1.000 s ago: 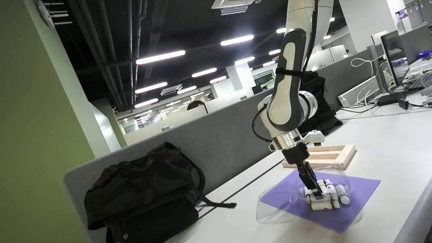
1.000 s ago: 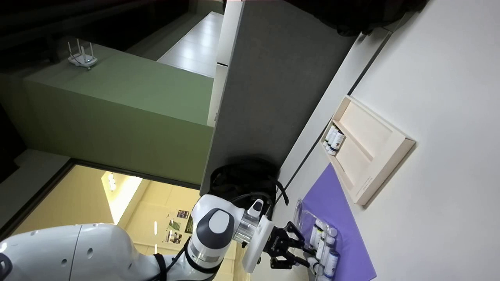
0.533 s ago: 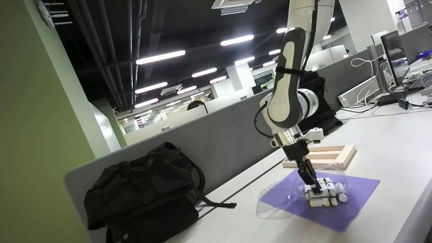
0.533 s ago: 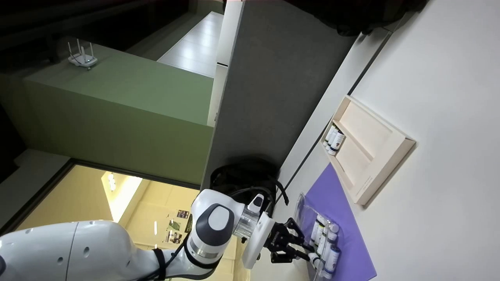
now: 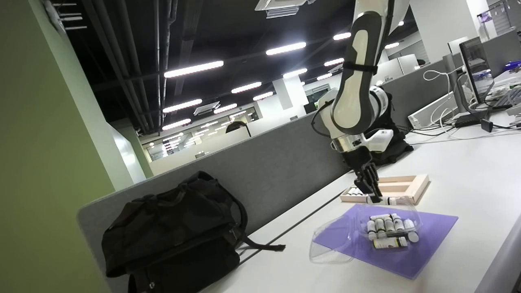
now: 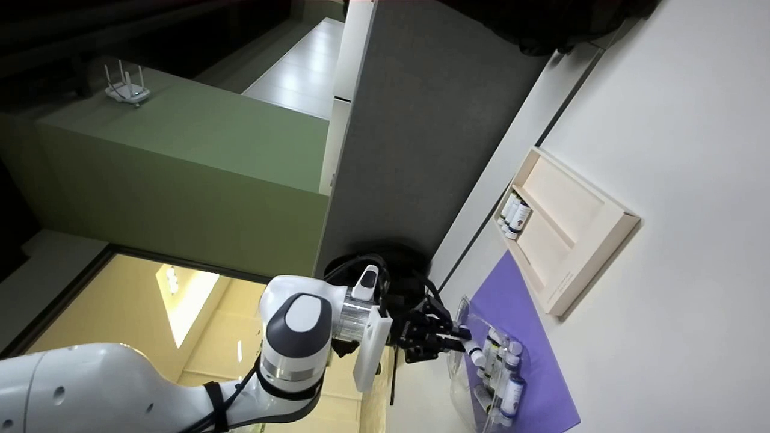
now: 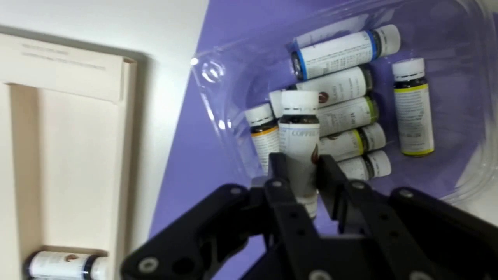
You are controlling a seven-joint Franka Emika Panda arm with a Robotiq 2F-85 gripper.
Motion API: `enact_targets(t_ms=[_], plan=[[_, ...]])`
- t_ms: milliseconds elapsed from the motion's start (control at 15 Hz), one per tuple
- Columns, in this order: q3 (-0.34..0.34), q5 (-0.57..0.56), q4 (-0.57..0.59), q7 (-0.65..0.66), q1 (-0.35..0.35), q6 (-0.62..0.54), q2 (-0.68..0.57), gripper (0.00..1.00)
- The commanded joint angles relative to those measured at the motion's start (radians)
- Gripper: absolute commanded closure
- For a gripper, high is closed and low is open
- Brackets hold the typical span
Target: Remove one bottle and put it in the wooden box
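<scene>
My gripper (image 7: 301, 165) is shut on a white-capped bottle (image 7: 298, 136) with a white label. The gripper (image 5: 376, 199) holds this bottle (image 5: 391, 201) above the clear plastic tub (image 5: 416, 221). In an exterior view the gripper (image 6: 463, 338) and the held bottle (image 6: 476, 356) are near the tub's edge. Several other bottles (image 7: 337, 54) lie in the tub (image 7: 218, 93). The pale wooden box (image 6: 592, 258) stands beside the purple mat. It holds a few bottles (image 6: 518, 218) in one corner compartment. In the wrist view the box (image 7: 70, 66) is at the left.
The purple mat (image 5: 423, 260) lies under the tub on the white table (image 5: 480, 175). The tub's open clear lid (image 5: 331, 248) lies to one side. A black backpack (image 5: 175, 232) and a grey partition (image 5: 276, 175) stand along the table's back.
My gripper has risen out of the tub with a bottle in its fingers and has moved back towards the partition. The tub shifted slightly earlier. The box has not moved.
</scene>
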State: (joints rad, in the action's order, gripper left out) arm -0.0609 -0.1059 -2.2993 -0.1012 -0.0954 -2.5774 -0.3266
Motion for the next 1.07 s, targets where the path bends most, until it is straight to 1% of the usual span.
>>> enact_targets(t_ms=[0, 67, 200, 267, 333, 400, 600, 867, 933, 1000], plan=[[0.088, -0.118, -0.092, 0.213, -0.04, -0.023, 0.11, 0.9], [0.107, -0.142, -0.105, 0.254, -0.034, -0.032, 0.125, 0.9], [0.126, -0.13, -0.119, 0.299, -0.006, -0.04, 0.148, 0.9], [0.139, -0.123, -0.116, 0.32, 0.006, -0.029, 0.157, 0.9], [0.147, -0.113, -0.111, 0.343, 0.012, 0.013, 0.166, 0.9], [0.121, -0.109, -0.085, 0.266, 0.015, -0.014, 0.119, 0.65], [0.136, -0.109, -0.088, 0.29, 0.033, 0.002, 0.135, 0.65], [0.134, -0.109, -0.09, 0.303, 0.028, 0.002, 0.135, 0.65], [0.127, 0.001, -0.111, 0.29, 0.065, -0.065, 0.151, 0.9], [0.121, 0.071, -0.12, 0.251, 0.088, -0.077, 0.16, 0.9]])
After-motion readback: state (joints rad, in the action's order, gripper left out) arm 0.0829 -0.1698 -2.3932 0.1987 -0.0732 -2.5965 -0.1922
